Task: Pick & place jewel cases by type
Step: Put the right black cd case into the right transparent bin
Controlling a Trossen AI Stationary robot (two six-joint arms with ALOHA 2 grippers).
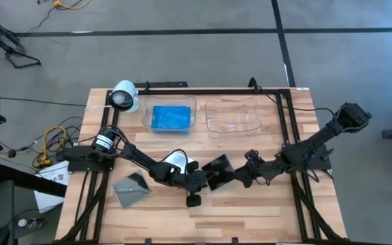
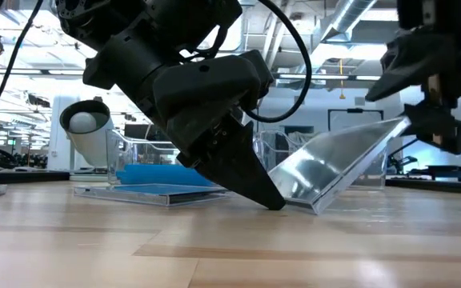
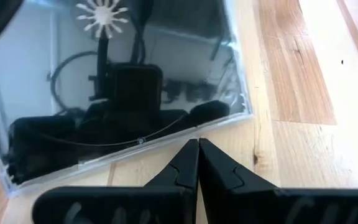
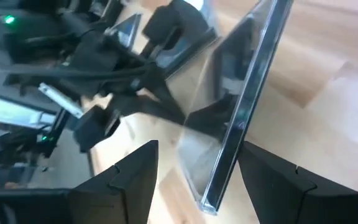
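The left gripper (image 3: 197, 163) is seen pressed fully together, its tips set on the wooden surface (image 1: 264, 211) against the low edge of a clear jewel case (image 2: 338, 164). That case is tilted up between the wide-set fingers of the right gripper (image 4: 197, 165), just at 3 o'clock of centre. A second clear case (image 1: 131, 188) lies flat at 8 o'clock; blue cases (image 1: 171, 118) rest in a tray (image 1: 146, 117) at 11 o'clock

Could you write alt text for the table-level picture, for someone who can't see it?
A clear jewel case stands tilted on a wooden table, one edge down and its raised edge at the right claw. The shut left claw presses its tip down beside the lower edge; another case lies flat behind.
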